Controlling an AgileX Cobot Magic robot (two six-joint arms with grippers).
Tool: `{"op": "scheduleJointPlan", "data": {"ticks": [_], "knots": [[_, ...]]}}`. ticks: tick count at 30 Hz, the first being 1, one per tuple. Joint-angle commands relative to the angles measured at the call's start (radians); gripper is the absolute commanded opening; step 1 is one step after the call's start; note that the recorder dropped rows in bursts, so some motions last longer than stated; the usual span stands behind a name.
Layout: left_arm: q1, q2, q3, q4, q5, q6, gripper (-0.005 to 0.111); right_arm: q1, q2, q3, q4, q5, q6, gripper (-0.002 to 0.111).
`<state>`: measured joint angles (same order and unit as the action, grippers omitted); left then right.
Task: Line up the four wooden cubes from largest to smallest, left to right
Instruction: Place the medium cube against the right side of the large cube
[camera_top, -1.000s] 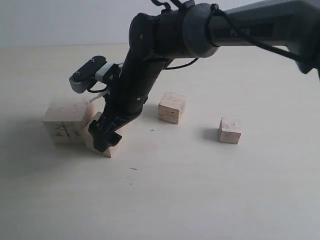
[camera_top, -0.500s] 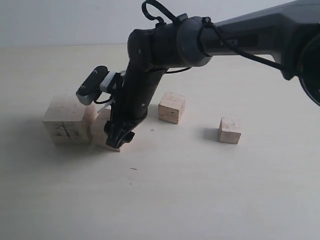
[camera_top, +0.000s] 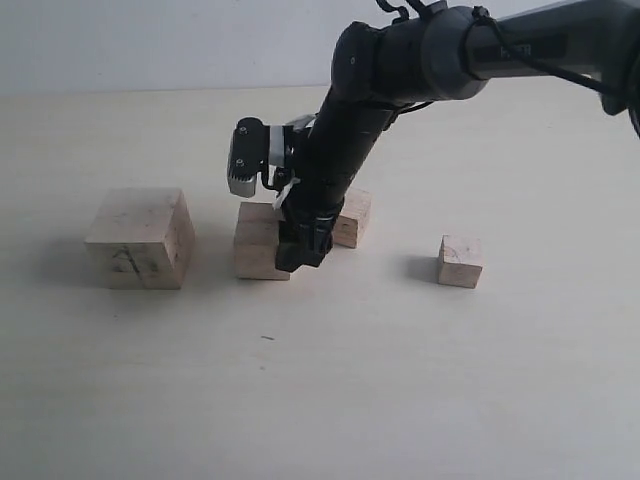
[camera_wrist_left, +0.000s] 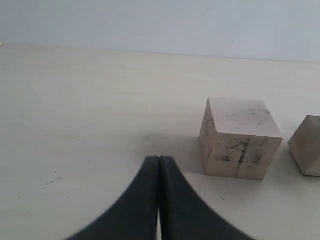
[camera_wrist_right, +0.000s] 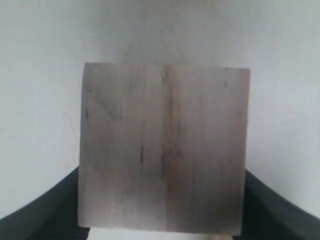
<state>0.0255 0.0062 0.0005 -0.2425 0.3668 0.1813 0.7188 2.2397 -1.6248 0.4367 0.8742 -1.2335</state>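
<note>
Jaws of the right gripper (camera_top: 298, 248) are clamped on the second-largest cube (camera_top: 260, 240). In the right wrist view its black fingers (camera_wrist_right: 35, 215) press two opposite sides, and the cube's pale square face shows straight grain and a few dark flecks. Whether this cube touches the table (camera_top: 400, 380) I cannot tell. On the left gripper (camera_wrist_left: 159, 167) the smooth black jaws are pressed together on nothing, above bare tabletop. Sharp-edged, with dark pencil-like marks on its front face, the largest cube (camera_top: 140, 238) sits left of the held one with a clear gap between them. Partly hidden, the third cube (camera_top: 355, 212) lies just behind the arm. Well apart on the right stands the smallest cube (camera_top: 459, 261), with open matte tabletop around it and across the front
</note>
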Motion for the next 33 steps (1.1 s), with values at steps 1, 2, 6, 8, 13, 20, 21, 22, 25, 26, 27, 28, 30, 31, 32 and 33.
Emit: {"op": "scheduleJointPlan", "data": {"ticks": [1, 2, 6, 8, 13, 20, 21, 22, 25, 26, 27, 28, 30, 31, 32, 33], "knots": [[-0.006, -0.006, -0.001, 0.001, -0.002, -0.002, 0.000, -0.004, 0.005, 0.000, 0.027, -0.020, -0.042, 0.000], [-0.006, -0.006, -0.001, 0.001, -0.002, -0.002, 0.000, 0.001, 0.014, -0.009, 0.033, -0.011, -0.042, 0.000], [-0.006, -0.006, -0.001, 0.001, -0.002, -0.002, 0.000, 0.002, 0.048, -0.052, 0.031, -0.002, -0.009, 0.000], [-0.006, -0.006, -0.001, 0.001, -0.002, -0.002, 0.000, 0.002, 0.059, -0.080, 0.037, 0.017, 0.005, 0.000], [-0.006, -0.006, -0.001, 0.001, -0.002, -0.002, 0.000, 0.023, 0.088, -0.140, 0.046, 0.057, -0.006, 0.000], [-0.006, -0.006, -0.001, 0.001, -0.002, -0.002, 0.000, 0.073, 0.144, -0.186, 0.034, 0.070, -0.023, 0.000], [-0.006, -0.006, -0.001, 0.001, -0.002, -0.002, 0.000, 0.073, 0.148, -0.197, 0.033, 0.068, -0.023, 0.000], [-0.006, -0.006, -0.001, 0.001, -0.002, -0.002, 0.000, 0.073, 0.153, -0.202, 0.033, 0.066, -0.017, 0.000], [-0.006, -0.006, -0.001, 0.001, -0.002, -0.002, 0.000, 0.073, 0.160, -0.219, 0.031, 0.063, 0.003, 0.000], [-0.006, -0.006, -0.001, 0.001, -0.002, -0.002, 0.000, 0.073, 0.160, -0.221, 0.031, 0.059, 0.003, 0.000], [-0.006, -0.006, -0.001, 0.001, -0.002, -0.002, 0.000, 0.073, 0.162, -0.228, 0.034, 0.059, 0.003, 0.000], [-0.006, -0.006, -0.001, 0.001, -0.002, -0.002, 0.000, 0.073, 0.168, -0.233, 0.034, 0.059, 0.003, 0.000], [-0.006, -0.006, -0.001, 0.001, -0.002, -0.002, 0.000, 0.073, 0.174, -0.238, 0.034, 0.059, 0.003, 0.000], [-0.006, -0.006, -0.001, 0.001, -0.002, -0.002, 0.000, 0.073, 0.174, -0.238, 0.034, 0.057, 0.003, 0.000], [-0.006, -0.006, -0.001, 0.001, -0.002, -0.002, 0.000, 0.073, 0.179, -0.238, 0.036, 0.055, 0.003, 0.000], [-0.006, -0.006, -0.001, 0.001, -0.002, -0.002, 0.000, 0.073, 0.180, -0.238, 0.038, 0.053, 0.003, 0.000]]}}
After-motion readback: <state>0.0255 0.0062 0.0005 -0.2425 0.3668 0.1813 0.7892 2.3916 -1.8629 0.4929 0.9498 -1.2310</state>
